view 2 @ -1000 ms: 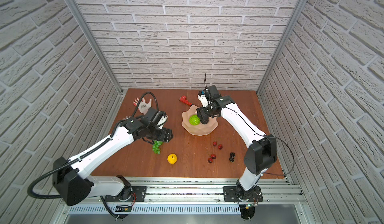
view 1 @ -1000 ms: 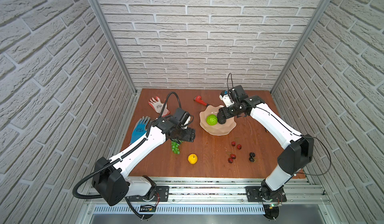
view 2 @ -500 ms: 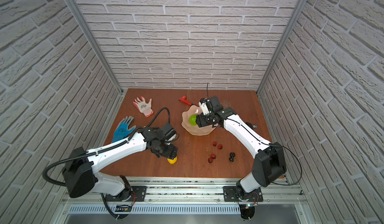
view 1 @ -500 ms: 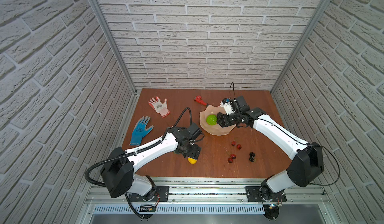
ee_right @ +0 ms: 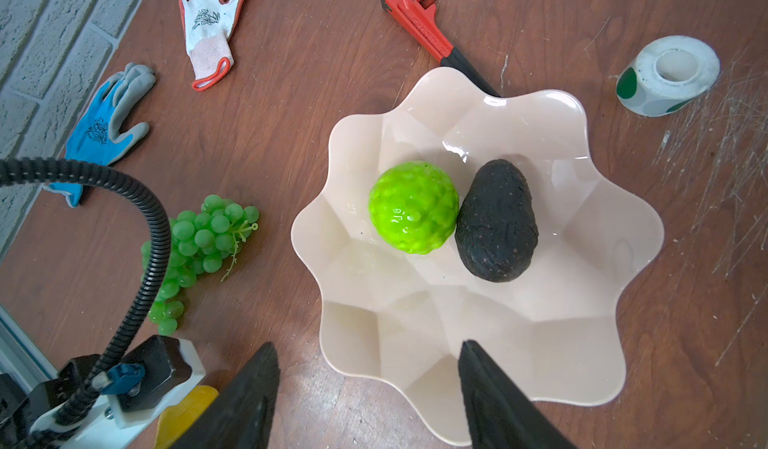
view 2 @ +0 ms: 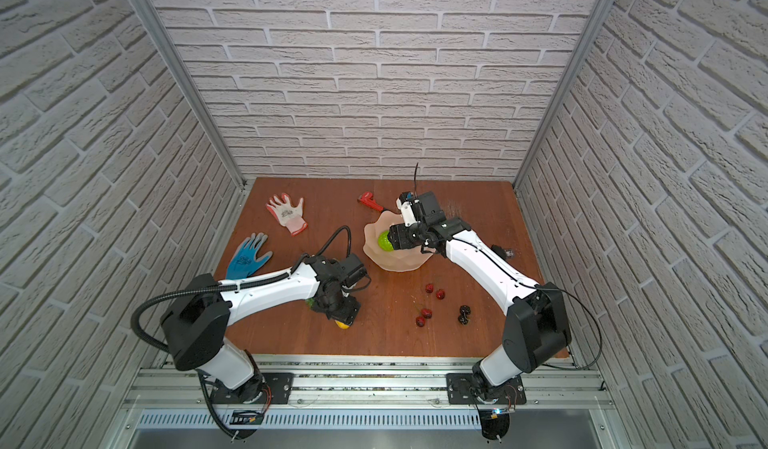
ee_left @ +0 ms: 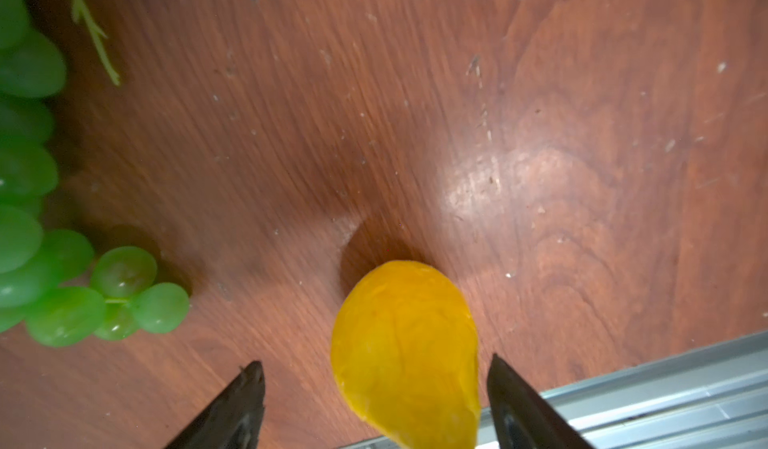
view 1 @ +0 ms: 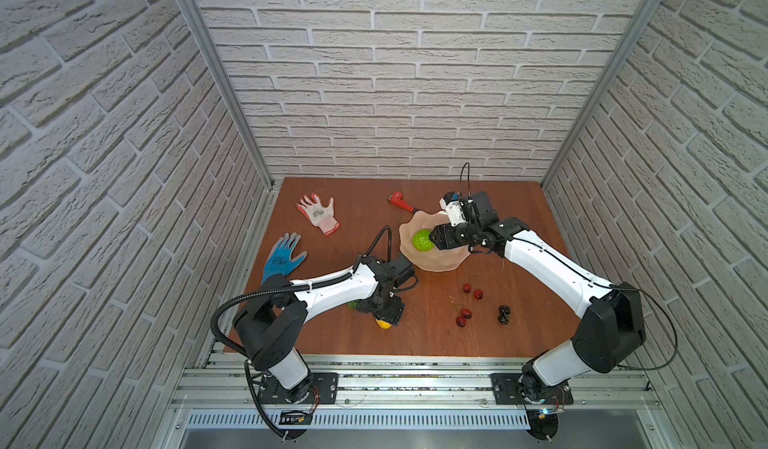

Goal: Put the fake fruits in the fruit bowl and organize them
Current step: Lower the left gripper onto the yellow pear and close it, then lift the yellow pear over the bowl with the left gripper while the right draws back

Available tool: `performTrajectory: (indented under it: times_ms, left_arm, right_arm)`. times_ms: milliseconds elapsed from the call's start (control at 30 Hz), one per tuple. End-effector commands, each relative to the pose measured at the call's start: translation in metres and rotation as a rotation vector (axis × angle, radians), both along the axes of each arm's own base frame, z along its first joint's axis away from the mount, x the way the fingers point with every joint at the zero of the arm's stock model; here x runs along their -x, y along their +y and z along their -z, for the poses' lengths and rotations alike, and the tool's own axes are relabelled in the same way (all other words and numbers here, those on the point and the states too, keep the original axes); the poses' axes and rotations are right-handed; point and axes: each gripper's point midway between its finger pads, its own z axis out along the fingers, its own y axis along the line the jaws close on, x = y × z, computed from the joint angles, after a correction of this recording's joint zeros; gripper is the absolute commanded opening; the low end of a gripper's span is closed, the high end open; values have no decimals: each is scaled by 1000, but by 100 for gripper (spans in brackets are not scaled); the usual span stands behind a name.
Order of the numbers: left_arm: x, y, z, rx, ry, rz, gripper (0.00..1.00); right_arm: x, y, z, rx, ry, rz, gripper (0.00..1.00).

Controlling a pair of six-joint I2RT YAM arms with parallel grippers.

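Both jaws of my left end effector (ee_left: 375,364) stand released astride the yellow fruit (ee_left: 405,334); next I clench it.

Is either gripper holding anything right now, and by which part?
Nothing is held. The left gripper is open astride the yellow fruit, not clamped; the right gripper is open above the fruit bowl.

The brown wooden bench (view 1: 361,235) carries a pink bowl (view 1: 436,263) toward the back, with a red wrench (view 1: 400,200) just behind it and a tape roll (ee_right: 669,77) near. A white glove (view 1: 318,215) and a blue glove (view 1: 284,257) lie at the left. Green grapes (ee_right: 199,239), a yellow fruit (ee_left: 405,343), red cherries (view 1: 471,292) and dark cherries (view 1: 503,314) lie nearer the front.
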Motion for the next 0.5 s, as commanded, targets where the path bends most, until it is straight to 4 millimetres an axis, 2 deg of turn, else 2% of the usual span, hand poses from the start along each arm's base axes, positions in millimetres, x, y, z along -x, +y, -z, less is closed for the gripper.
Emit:
performTrajectory:
  times_ms: [0,133,367,467]
  left_arm:
    - [-6,-9,2,15,-13,-3,82]
    - [-6,-15,9,16,6,-2,78]
    - [-2,-13,18,1,29,-1,72]
    - [2,-12,21,2,44,-8,67]
  right_arm:
    - [-4,6,-4,-25,-28,-13,70]
    - [-4,5,-4,-20,-32,-14,70]
    - [-5,6,2,-18,-20,-17,69]
    - [-4,6,3,-18,-18,-18,69]
